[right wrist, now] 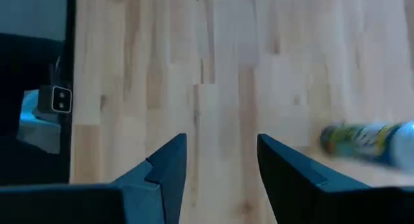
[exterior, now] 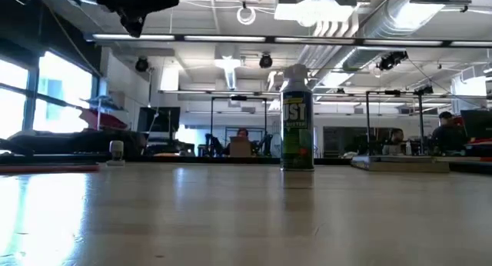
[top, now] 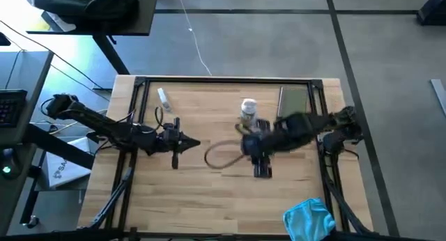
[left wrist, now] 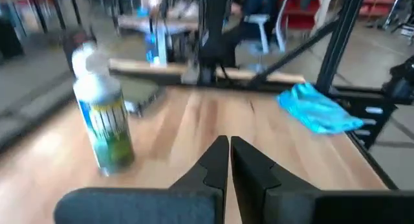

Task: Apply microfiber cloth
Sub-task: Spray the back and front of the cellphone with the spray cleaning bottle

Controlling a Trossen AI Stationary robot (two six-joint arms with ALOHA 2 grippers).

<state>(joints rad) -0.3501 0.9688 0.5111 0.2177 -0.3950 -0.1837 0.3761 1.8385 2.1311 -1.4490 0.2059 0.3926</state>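
The microfiber cloth (top: 308, 219) is shown untouched at the worktop's (top: 209, 199) near right corner, the parted right gripper (top: 261, 166) and closed left gripper (top: 175, 145) mid-worktop; the spray can (top: 248, 111) could be toppled by a careless swing.

A green-labelled spray can (top: 248, 110) with a white cap stands upright toward the bench's (top: 209, 199) far edge. A small clear bottle (top: 164, 97) lies near the far left corner. A dark flat device (top: 293, 99) lies near the far right corner. A looped cable (top: 221, 154) hangs at the right arm's gripper.
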